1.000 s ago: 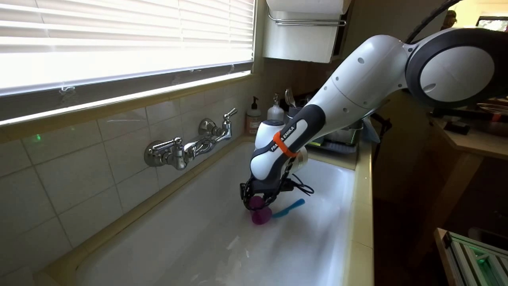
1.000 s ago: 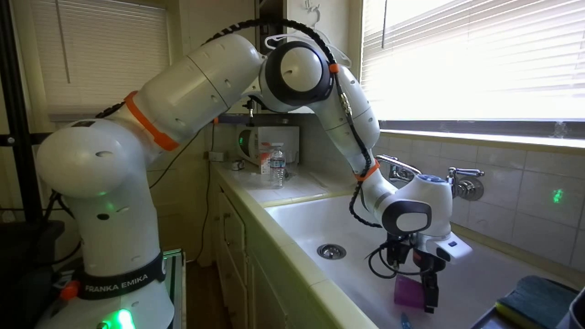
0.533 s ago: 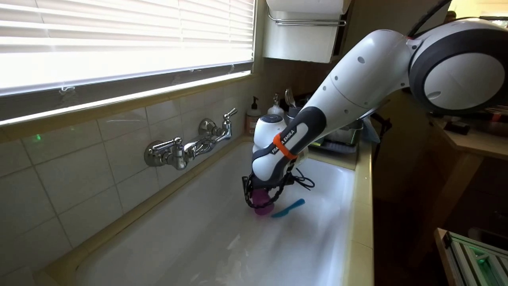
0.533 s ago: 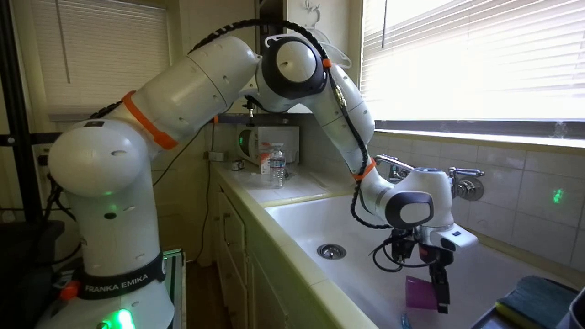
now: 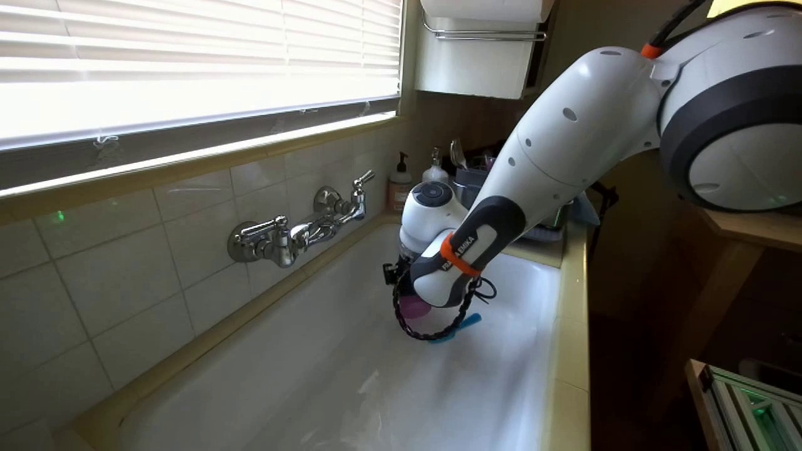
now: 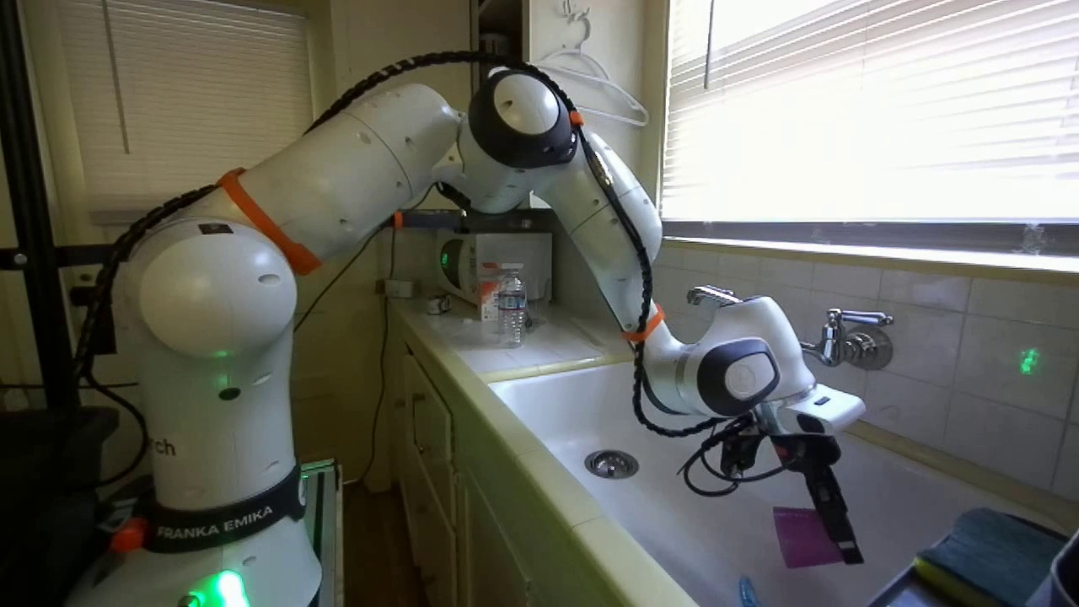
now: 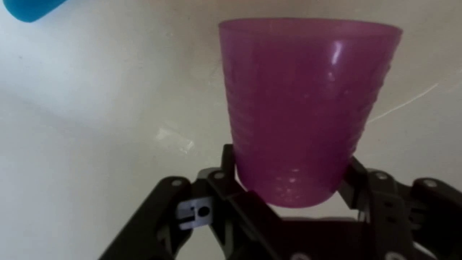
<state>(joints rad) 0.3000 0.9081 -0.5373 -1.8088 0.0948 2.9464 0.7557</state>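
Hand (image 7: pixel 291 169): pinching the purple cup (image 7: pixel 306 101) from both sides, near its narrower base end
Purple cup: within the sink (image 5: pixel 301 376) in both exterior views; in the wrist view its wide mouth points away from the hand; whether it touches the sink floor cannot be told
Cup's inside: hidden behind translucent walls with small glints toward the base; contents cannot be told
Sink contents: the cup in the hand, and a blue utensil (image 5: pixel 474 319) lying on the white floor, near the cup but apart from it; a metal drain (image 6: pixel 612 464) is set in that floor
Water bottle (image 6: pixel 511 308): clear, labelled and upright on the tabletop (image 6: pixel 582 337), just beside an orange-and-white box (image 6: pixel 488 295) and in front of a microwave (image 6: pixel 539 261); fill level too small to tell
Dark-topped pump bottle (image 5: pixel 400 191): upright near a pale pump bottle (image 5: pixel 435 175), both past the sink's far end
Grey caddy (image 5: pixel 470 181): metal utensils (image 5: pixel 458 153) stand up out of it; the caddy is partly hidden
Tray (image 6: pixel 902 586): a sponge (image 6: pixel 986 548), dark teal above and yellow along its edge, rests on it
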